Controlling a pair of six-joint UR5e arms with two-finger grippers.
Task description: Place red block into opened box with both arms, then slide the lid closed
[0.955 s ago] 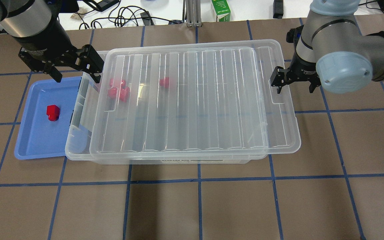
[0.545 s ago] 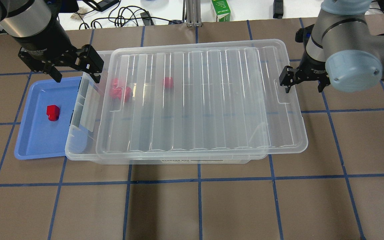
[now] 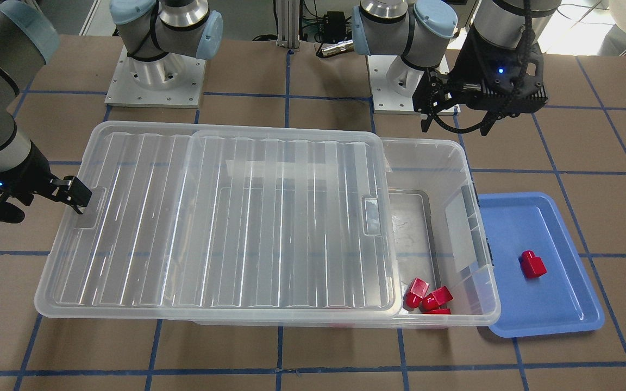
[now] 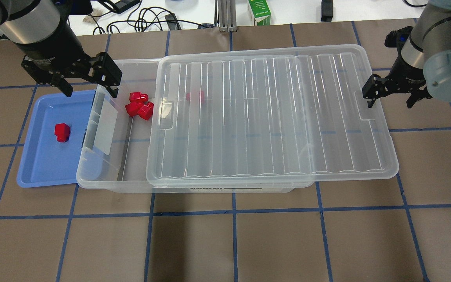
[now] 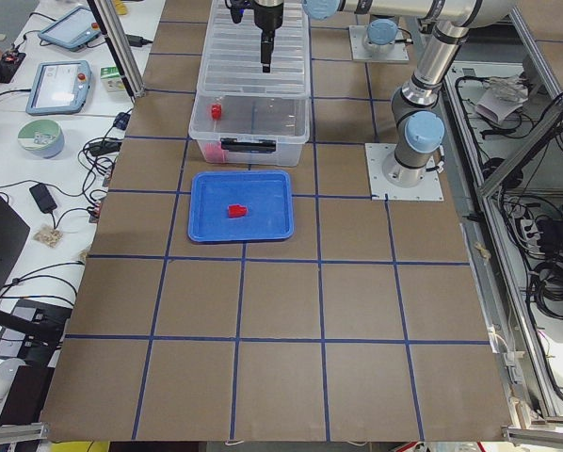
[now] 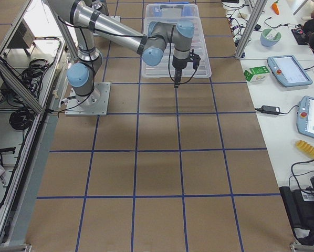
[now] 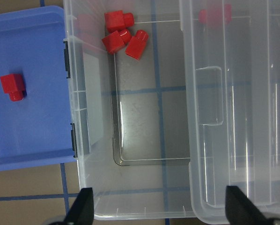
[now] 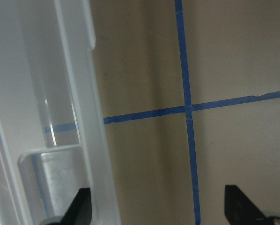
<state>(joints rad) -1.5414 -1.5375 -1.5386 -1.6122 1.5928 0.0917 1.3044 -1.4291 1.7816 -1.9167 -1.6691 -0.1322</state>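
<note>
On the brown table gridded with blue tape (image 4: 233, 243), a large see-through plastic storage box (image 4: 96, 172) was set lengthwise. In the overhead view a shallow blue plastic tray (image 4: 41, 164) was seen just beside its 9 o'clock end. A small glossy red plastic block (image 4: 62, 132) was seen lying on that tray, outside the box. Three more red blocks (image 4: 138, 105) were clustered inside the box near its 10 o'clock corner. A fourth red block (image 4: 195, 96) was visible through the lid, further toward 3 o'clock.

The large ribbed see-through plastic lid (image 4: 272, 117) was laid on the box but displaced toward 3 o'clock. Its end overhung the box there, and a strip of the box was left uncovered at the 9 o'clock end.

The black two-finger left gripper (image 4: 90, 91) was held over that uncovered end, near the 10 o'clock corner, its fingers spread wide with nothing between them. The black two-finger right gripper (image 4: 390, 102) was positioned at the lid's 3 o'clock end, its fingers likewise spread apart. One finger (image 4: 369, 94) was placed at the small rectangular notch in the lid's edge; whether it touched the lid could not be told.
</note>
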